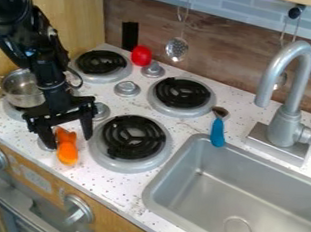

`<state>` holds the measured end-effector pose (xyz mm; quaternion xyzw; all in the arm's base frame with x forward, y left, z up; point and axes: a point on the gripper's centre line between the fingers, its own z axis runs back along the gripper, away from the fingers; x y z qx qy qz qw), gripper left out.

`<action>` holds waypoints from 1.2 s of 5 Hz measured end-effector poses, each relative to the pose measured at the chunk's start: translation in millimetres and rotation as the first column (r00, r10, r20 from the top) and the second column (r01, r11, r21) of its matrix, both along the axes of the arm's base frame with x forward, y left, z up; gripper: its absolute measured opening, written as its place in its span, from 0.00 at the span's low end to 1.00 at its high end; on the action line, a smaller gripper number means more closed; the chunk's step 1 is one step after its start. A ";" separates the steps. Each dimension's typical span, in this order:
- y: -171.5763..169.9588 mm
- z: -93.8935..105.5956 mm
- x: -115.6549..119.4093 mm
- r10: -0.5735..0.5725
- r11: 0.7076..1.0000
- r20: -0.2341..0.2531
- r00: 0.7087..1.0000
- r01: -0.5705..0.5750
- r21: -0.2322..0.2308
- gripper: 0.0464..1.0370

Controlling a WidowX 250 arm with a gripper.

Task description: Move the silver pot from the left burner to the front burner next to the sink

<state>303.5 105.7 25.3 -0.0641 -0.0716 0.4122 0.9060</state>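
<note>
Hanging with two fingers (pixel 87 127) spread wide astride one bright orange toy (pixel 67 153), rounded below, forked above, at lower left of the frame; near one metal pot (pixel 23 89) and three uncovered black coils (pixel 131 145).

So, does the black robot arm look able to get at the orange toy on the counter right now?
Probably yes. Its open pincer hangs right at the orange toy, fingers spread to either side, and no other object seems to block the way.

Downward tool (pixel 69 141), fingers (pixel 86 124) spread
</note>
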 end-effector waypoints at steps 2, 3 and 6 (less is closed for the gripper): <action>-6.9 11.1 -8.6 0.023 1.000 -0.041 0.999 -0.023 -0.004 0.96; -11.0 64.7 -12.1 0.064 0.998 0.050 0.997 -0.064 0.004 0.96; 55.4 109.6 -36.5 0.512 0.849 0.233 0.827 -0.528 0.011 0.96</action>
